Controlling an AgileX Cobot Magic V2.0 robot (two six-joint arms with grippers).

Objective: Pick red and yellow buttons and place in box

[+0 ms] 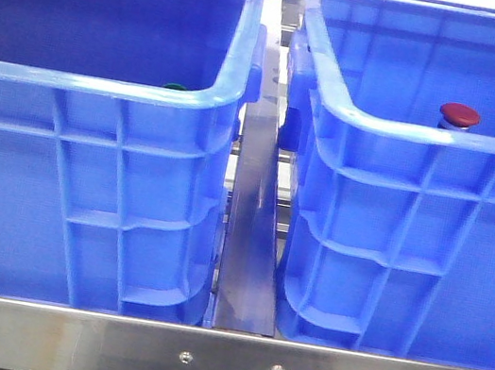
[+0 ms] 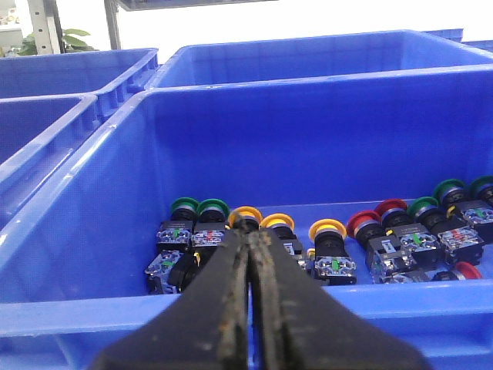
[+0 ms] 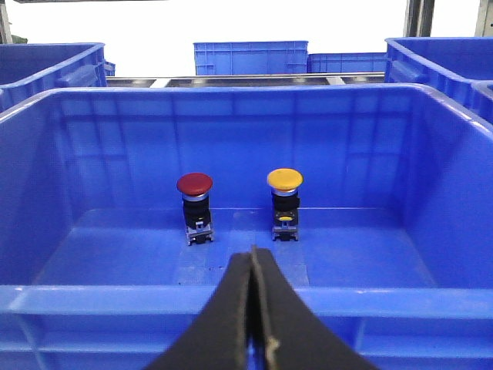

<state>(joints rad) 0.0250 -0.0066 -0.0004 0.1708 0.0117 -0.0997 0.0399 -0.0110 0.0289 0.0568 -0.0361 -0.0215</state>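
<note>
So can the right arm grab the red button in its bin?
Probably yes. The red button stands upright in the blue bin, apart from the yellow button, with nothing over it. The right gripper is shut, so its fingers must open first.

You won't find any readable text, brand, number or sign in these views. The small labels on the contact blocks of the push buttons [image 2: 333,265] in the left wrist view show only green and red specks, too blurred for you to read. The blue crates [image 1: 88,166] carry no lettering you can make out, and neither does the steel rail [image 1: 226,363] at 6 o'clock in the front view.
</note>
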